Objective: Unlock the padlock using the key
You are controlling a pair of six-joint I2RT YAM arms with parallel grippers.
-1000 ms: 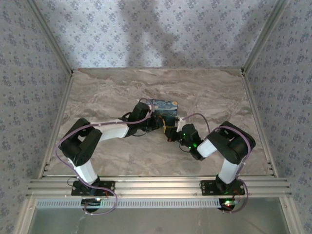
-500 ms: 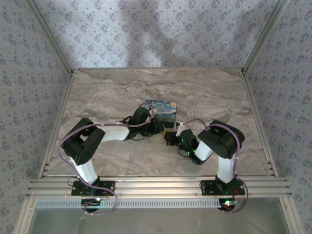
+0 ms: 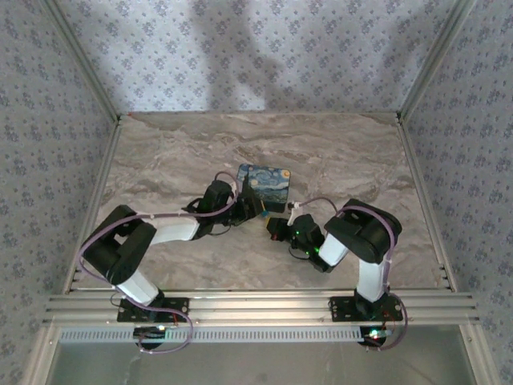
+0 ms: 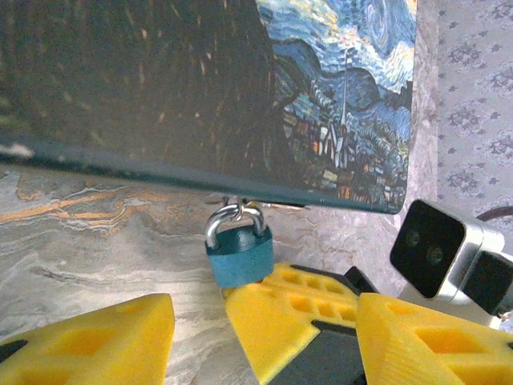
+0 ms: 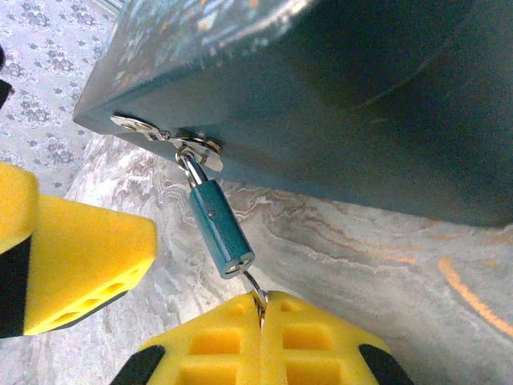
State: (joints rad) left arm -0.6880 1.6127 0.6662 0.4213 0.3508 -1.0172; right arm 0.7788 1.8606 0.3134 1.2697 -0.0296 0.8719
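Observation:
The small blue padlock [image 5: 220,228] hangs by its steel shackle from the hasp [image 5: 164,135] on the front of the swirl-painted box [image 3: 270,183]. The shackle looks closed. A thin metal key [image 5: 255,290] runs from the lock's keyhole into my right gripper [image 5: 263,309], which is shut on it just below the lock. In the left wrist view the padlock [image 4: 239,249] hangs right above the right gripper's yellow fingers [image 4: 296,317]. My left gripper [image 4: 264,314] is open and straddles those fingers without touching the lock. From above, the left gripper [image 3: 250,210] and right gripper [image 3: 275,226] meet at the box's near edge.
The box [image 4: 240,88] lies flat on the marble tabletop [image 3: 337,152], close above both grippers. The right wrist's camera housing [image 4: 437,249] sits just right of the right gripper's fingers. One left finger [image 5: 80,265] stands left of the lock. Patterned walls enclose the table.
The right gripper has slid a little nearer, with its elbow drawn in. The left arm's elbow has swung out left and lower, and its gripper sits slightly lower at the box's near edge.

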